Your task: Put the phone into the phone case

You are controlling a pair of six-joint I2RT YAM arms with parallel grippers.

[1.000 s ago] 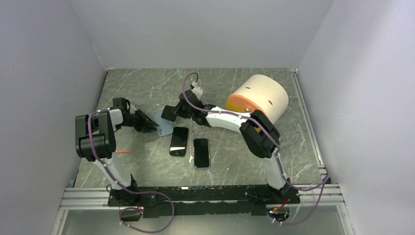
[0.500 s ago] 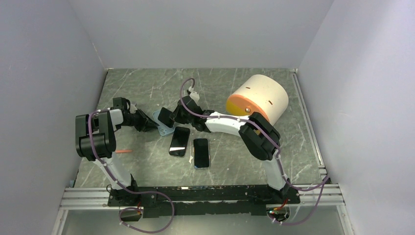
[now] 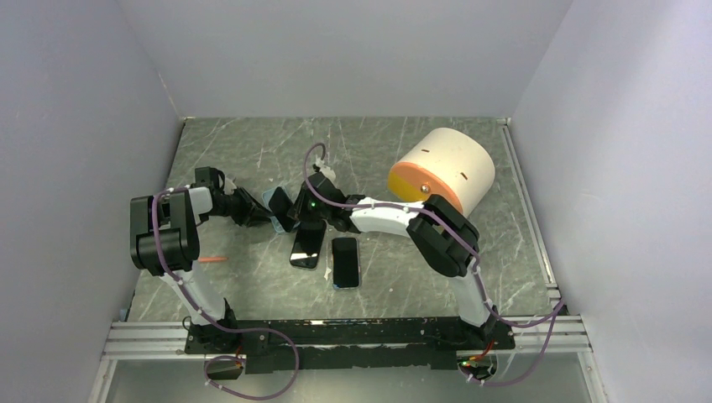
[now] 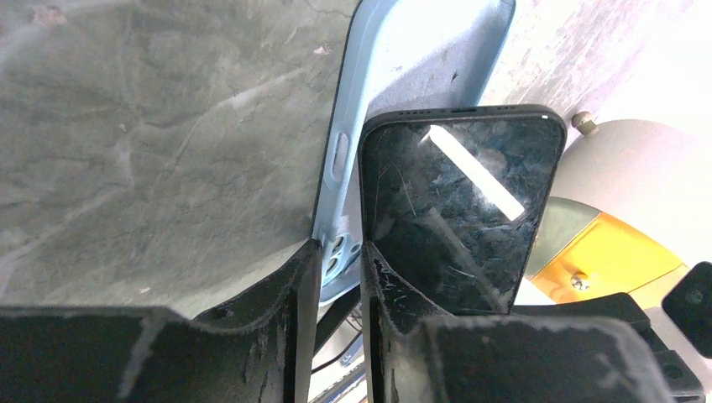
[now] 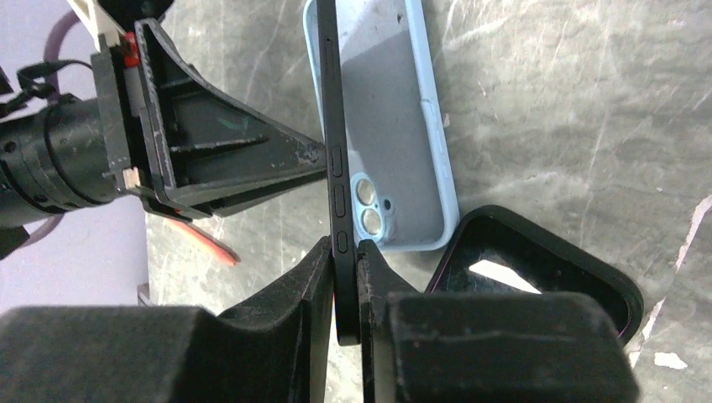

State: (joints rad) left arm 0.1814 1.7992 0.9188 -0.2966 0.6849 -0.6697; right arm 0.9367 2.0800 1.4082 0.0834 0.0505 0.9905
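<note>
1. L arm folded, forearm low over worktop (image 3: 252,277); left gripper (image 4: 336,256) narrow, pinching light-blue phone case (image 4: 420,50) by its edge.
2. R arm stretched leftward; right gripper (image 5: 346,256) clamps black phone (image 5: 330,126) edge-on, just beside case.

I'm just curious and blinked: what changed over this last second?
The right tool, gripping the black phone on edge, moved toward the robot's base, keeping it beside the light blue case that the left tool holds. Nothing was released. The left tool, two phones lying flat and the cream drum stayed put.

No readable text, brand, number or sign, neither on phone (image 4: 462,210) nor phone case (image 4: 420,59)
</note>
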